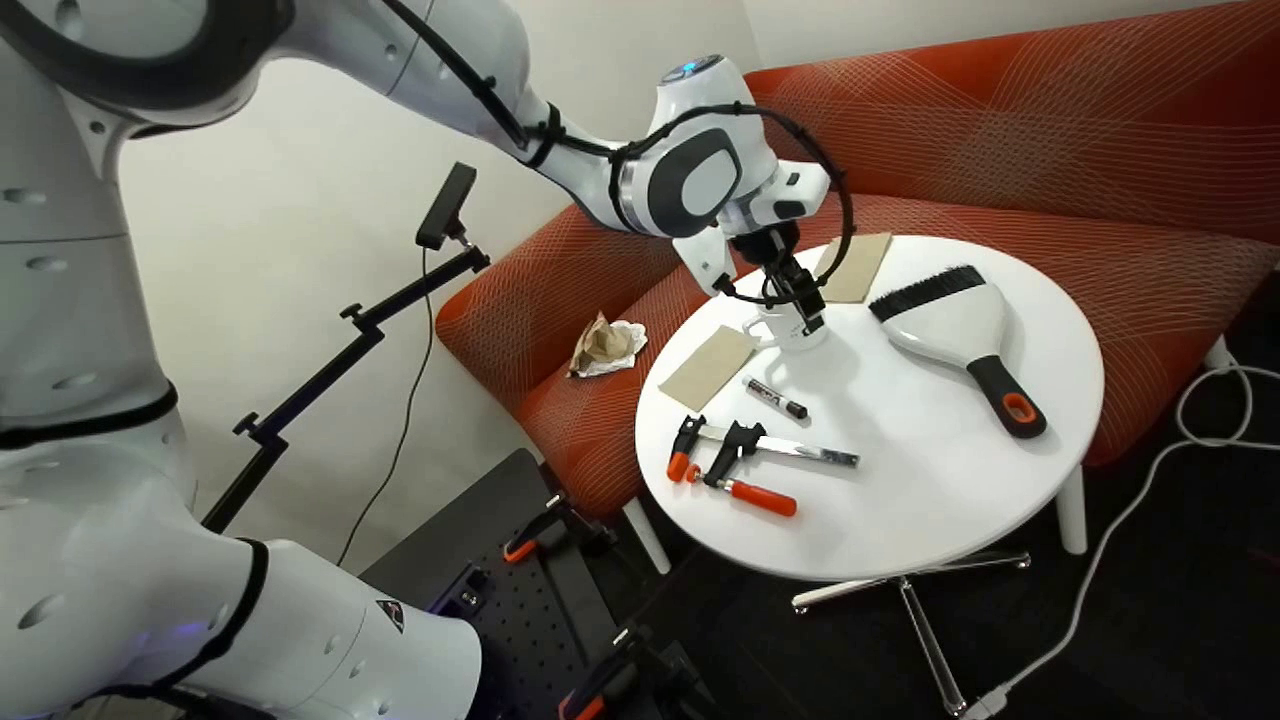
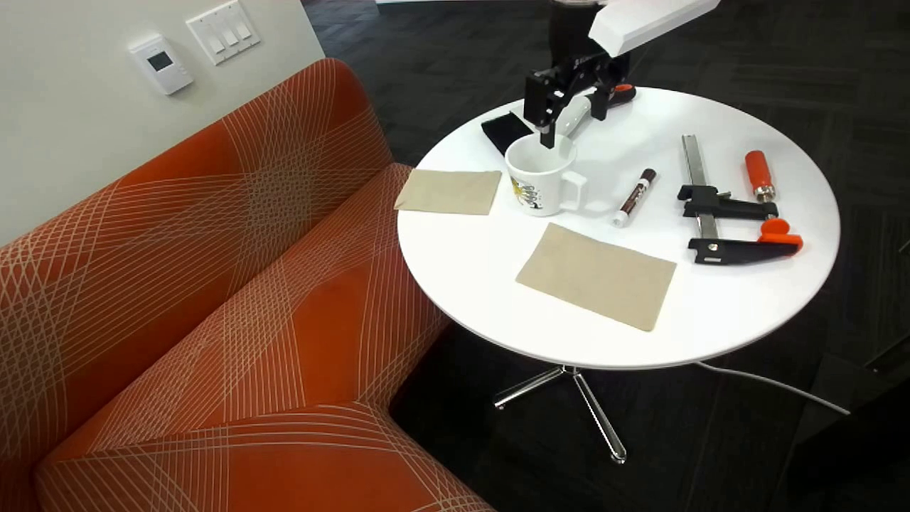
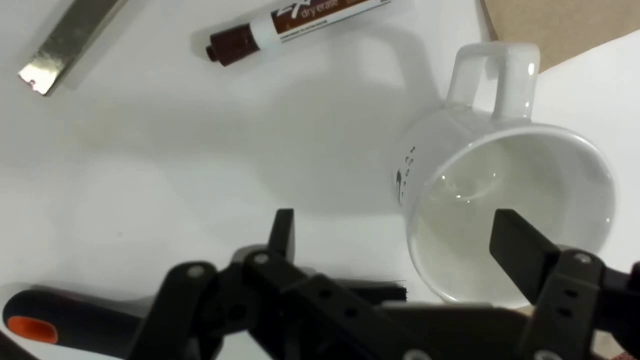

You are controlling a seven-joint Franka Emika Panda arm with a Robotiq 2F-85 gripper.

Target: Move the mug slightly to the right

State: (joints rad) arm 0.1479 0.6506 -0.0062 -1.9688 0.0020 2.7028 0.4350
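Glossy white, the mug (image 3: 500,180) stands upright on the desk (image 2: 476,274), toward the edge beside the orange-red sofa (image 2: 234,299) and between two tan paper sheets (image 2: 597,276). In the wrist view the fingers (image 3: 522,252) are spread well apart: one is over the mug's mouth, the other outside its rim. Whether the former dips below the rim is hard to tell. A dry-erase marker (image 2: 635,198) lies near the handle. In an exterior view the bar clamp (image 1: 741,441) rests near the desk's front-left edge and the hand brush (image 1: 955,328) near its right edge.
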